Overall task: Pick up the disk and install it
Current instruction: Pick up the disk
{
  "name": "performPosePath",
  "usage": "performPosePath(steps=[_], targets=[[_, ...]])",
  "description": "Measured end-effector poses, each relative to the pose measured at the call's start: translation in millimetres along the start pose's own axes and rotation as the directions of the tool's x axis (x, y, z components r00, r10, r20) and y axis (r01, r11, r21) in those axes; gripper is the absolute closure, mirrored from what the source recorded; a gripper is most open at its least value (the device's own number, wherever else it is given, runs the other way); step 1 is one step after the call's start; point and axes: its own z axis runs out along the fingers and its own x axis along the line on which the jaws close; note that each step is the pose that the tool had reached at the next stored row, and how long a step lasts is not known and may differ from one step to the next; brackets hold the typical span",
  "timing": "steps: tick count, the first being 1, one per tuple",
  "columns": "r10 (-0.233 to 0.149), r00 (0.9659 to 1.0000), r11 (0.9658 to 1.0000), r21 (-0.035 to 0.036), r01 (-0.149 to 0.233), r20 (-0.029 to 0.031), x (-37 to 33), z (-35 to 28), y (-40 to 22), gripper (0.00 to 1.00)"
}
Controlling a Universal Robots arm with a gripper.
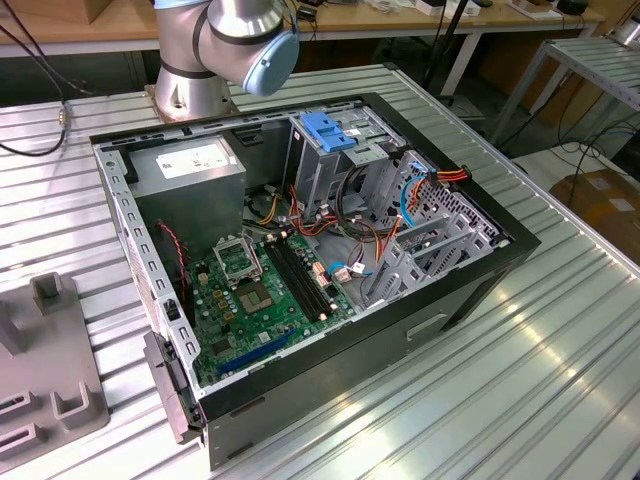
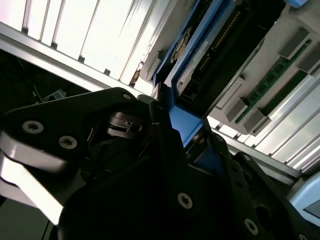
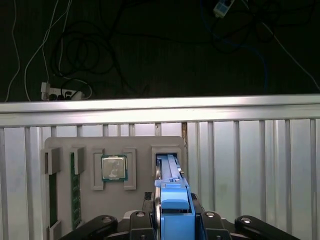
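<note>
The disk (image 3: 170,167) is a grey drive in a bright blue carrier rail, standing on edge at a slot of the grey parts fixture (image 3: 142,145). My gripper (image 3: 172,220) is directly over it, its black fingers closed against both sides of the blue carrier's near end. In the second wrist view the disk (image 2: 215,45) runs away from the gripper (image 2: 187,135), the blue rail pinched between the fingers. I cannot tell whether the disk's far end still rests in the slot. The open computer case (image 1: 300,250) lies on the table in the exterior view.
The fixture also holds a processor chip (image 3: 114,167) and green memory sticks (image 3: 75,185). Just past it is the table edge (image 3: 160,107), then a dark floor with cables. Inside the case are a light-blue latch block (image 1: 330,130), a grey power supply (image 1: 190,170) and loose wiring (image 1: 370,230).
</note>
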Motion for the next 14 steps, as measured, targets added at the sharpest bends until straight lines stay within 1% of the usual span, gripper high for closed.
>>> performPosePath(steps=[2, 3, 5, 6, 12, 14], targets=[[0.0, 1.0, 1.0, -0.0001, 0.0, -0.0001, 0.1, -3.1, 0.0, 0.63], [0.0, 1.0, 1.0, 0.0, 0.0, 0.0, 0.1, -7.0, 0.0, 0.63], [0.0, 1.0, 1.0, 0.0, 0.0, 0.0, 0.2, -10.4, -0.1, 0.63], [0.0, 1.0, 1.0, 0.0, 0.0, 0.0, 0.2, -13.3, -0.1, 0.63], [0.0, 1.0, 1.0, 0.0, 0.0, -0.0001, 0.4, -24.2, -0.2, 0.63], [0.0, 1.0, 1.0, 0.0, 0.0, 0.0, 0.5, -29.6, -0.2, 0.63]])
